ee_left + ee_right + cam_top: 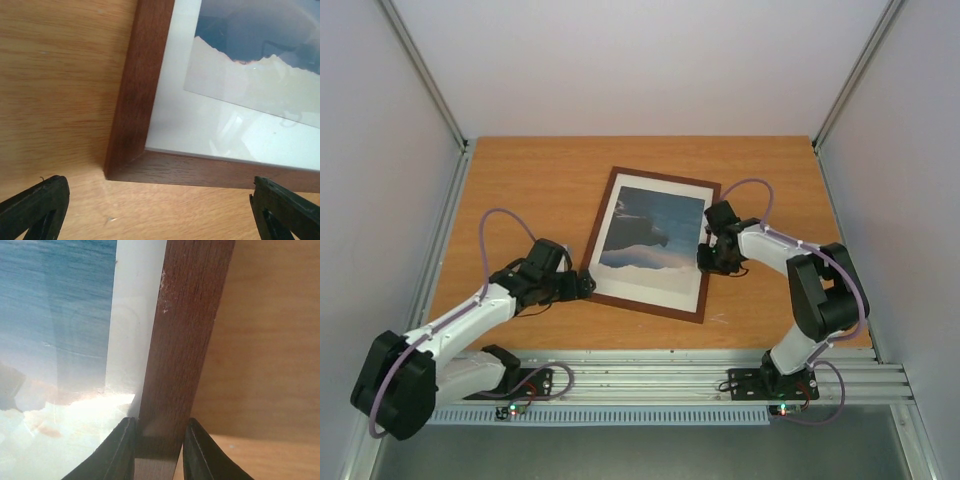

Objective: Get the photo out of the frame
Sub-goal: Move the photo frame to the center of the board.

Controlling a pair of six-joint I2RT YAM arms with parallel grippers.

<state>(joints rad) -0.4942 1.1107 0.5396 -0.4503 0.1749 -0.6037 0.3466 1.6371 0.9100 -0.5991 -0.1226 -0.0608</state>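
Note:
The frame (646, 306), thin reddish-brown wood, lies flat on the table, slightly turned. Behind its glass sits the photo (650, 232), blue sky over pale mountains, inside a cream mat (650, 285). My left gripper (583, 285) is at the frame's left rail near the near-left corner (125, 150); its black fingertips (37, 205) stand wide apart and hold nothing. My right gripper (705, 257) straddles the frame's right rail (185, 340). Its two fingers (117, 450) press either side of the wood, one on the glass side, one outside. The photo's blue (55, 305) shows left of the rail.
The orange-brown wooden table (520, 190) is closed in by pale walls at the left, back and right. An aluminium rail (650, 380) carrying both arm bases runs along the near edge. Purple cables loop over each arm.

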